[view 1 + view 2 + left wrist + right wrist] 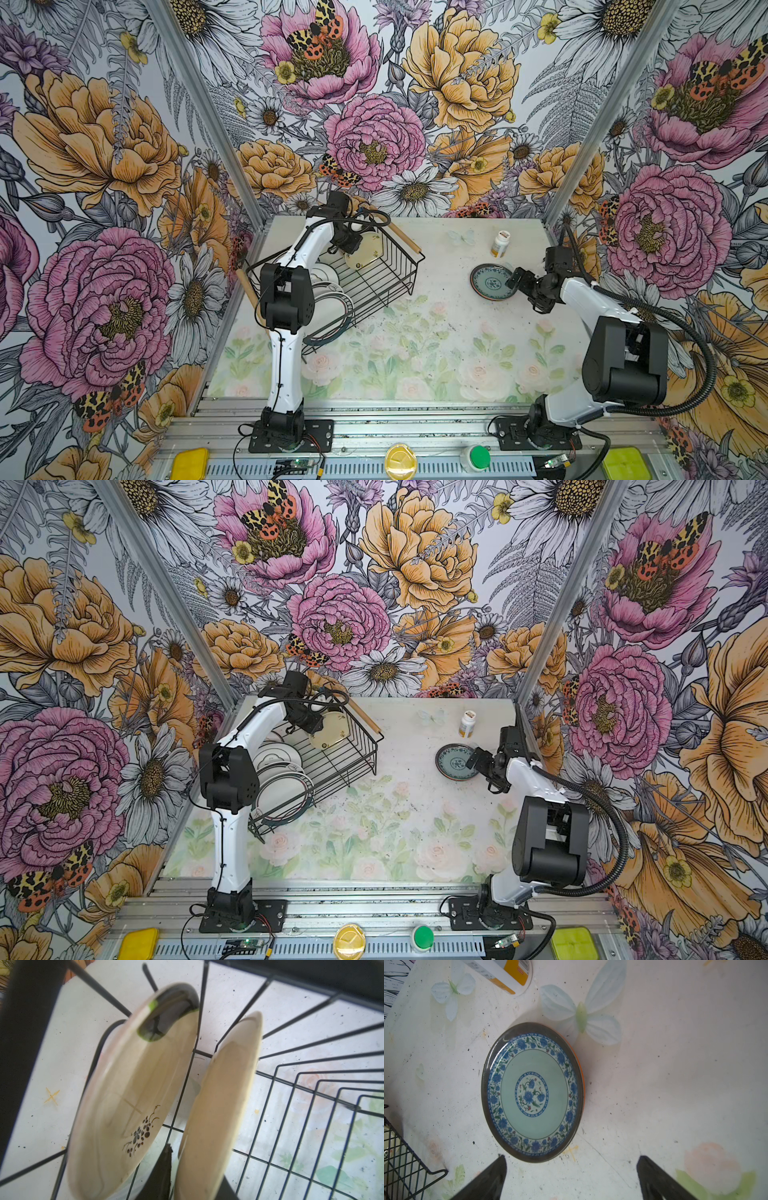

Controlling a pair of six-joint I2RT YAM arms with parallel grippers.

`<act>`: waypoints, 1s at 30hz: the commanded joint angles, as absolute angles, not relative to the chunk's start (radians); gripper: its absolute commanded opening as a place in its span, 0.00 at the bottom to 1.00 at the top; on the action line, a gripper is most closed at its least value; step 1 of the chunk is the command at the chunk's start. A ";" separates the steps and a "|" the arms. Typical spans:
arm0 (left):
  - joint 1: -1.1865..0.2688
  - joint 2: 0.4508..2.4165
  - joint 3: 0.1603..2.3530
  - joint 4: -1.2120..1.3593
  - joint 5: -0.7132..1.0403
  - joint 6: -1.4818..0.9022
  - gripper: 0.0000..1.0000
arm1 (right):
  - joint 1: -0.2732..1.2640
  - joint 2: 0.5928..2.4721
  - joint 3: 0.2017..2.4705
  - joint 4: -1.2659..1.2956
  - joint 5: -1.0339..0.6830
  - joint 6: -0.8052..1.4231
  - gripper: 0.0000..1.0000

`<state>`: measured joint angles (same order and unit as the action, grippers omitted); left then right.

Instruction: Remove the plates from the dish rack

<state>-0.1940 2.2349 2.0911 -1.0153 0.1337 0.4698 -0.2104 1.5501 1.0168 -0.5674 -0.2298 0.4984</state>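
Gripping cream plate (218,1105) in dish rack (399,266), ten o'clock: left end effector (197,1167) straddles rim, clamping indeterminate; lift vertically; right end effector (571,1157) released.

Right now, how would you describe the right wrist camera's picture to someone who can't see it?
A plate with a blue floral border and pale green centre lies flat on the flower-printed table, just beyond the open right gripper. A white bottle and a corner of the black wire dish rack show at the edges.
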 commanded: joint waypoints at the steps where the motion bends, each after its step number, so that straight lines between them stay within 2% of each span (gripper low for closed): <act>1: -0.198 2.232 2.103 -1.026 0.159 0.482 0.20 | -0.218 1.517 1.008 -0.563 -0.221 0.485 0.99; 6: -0.198 2.235 2.097 -1.026 0.153 0.485 0.12 | -0.219 1.514 1.008 -0.563 -0.225 0.486 0.99; 17: -0.197 2.219 2.086 -1.026 0.154 0.485 0.01 | -0.226 1.509 1.008 -0.563 -0.232 0.485 0.99; 30: -0.204 2.152 2.061 -1.026 0.165 0.473 0.00 | -0.227 1.506 1.008 -0.563 -0.238 0.488 0.99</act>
